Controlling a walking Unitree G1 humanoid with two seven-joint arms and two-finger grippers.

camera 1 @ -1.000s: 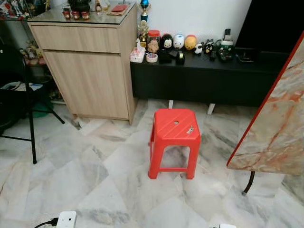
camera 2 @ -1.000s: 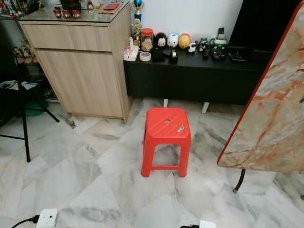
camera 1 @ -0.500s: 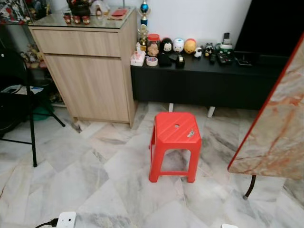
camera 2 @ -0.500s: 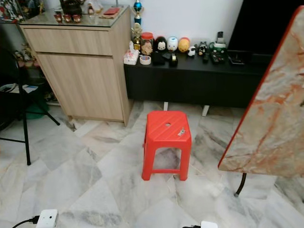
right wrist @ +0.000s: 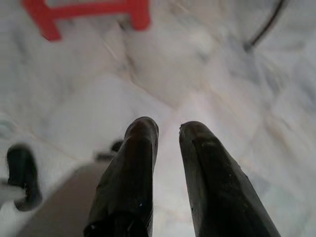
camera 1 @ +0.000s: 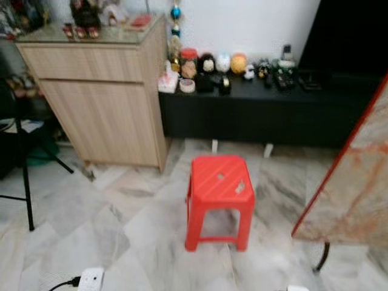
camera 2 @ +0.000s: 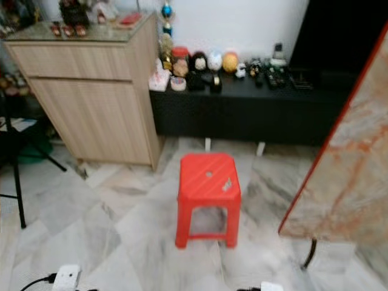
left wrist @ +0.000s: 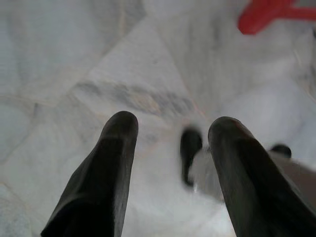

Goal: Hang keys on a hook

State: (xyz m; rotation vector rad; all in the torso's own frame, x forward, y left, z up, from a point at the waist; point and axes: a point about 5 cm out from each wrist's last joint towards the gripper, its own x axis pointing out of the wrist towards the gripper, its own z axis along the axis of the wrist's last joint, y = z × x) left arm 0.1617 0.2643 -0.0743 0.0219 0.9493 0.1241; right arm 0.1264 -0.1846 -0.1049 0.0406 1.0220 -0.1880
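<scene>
A small silvery bunch of keys (camera 1: 240, 187) lies on the right side of a red plastic stool's (camera 1: 219, 179) seat, which stands on the marble floor in the middle of the eye views. Both arms hang low, well short of the stool. My left gripper (left wrist: 173, 128) is open over bare floor, with a red stool leg (left wrist: 256, 17) far off. My right gripper (right wrist: 168, 127) has its fingers a narrow gap apart with nothing between them, and the stool's legs (right wrist: 89, 12) lie ahead of it. The eye views are blurred.
A light wood cabinet (camera 1: 103, 100) stands at the back left, beside a low black bench (camera 1: 267, 109) carrying figurines and jars. A tilted marble slab with a red edge (camera 1: 357, 176) leans on the right. A black chair leg (camera 1: 24, 182) stands left. A white box with a cable (camera 1: 91, 279) sits at the bottom edge.
The whole picture has shifted and blurred, so the camera has moved; the stool now sits slightly lower in the frame. The keys and stool themselves have not moved.
</scene>
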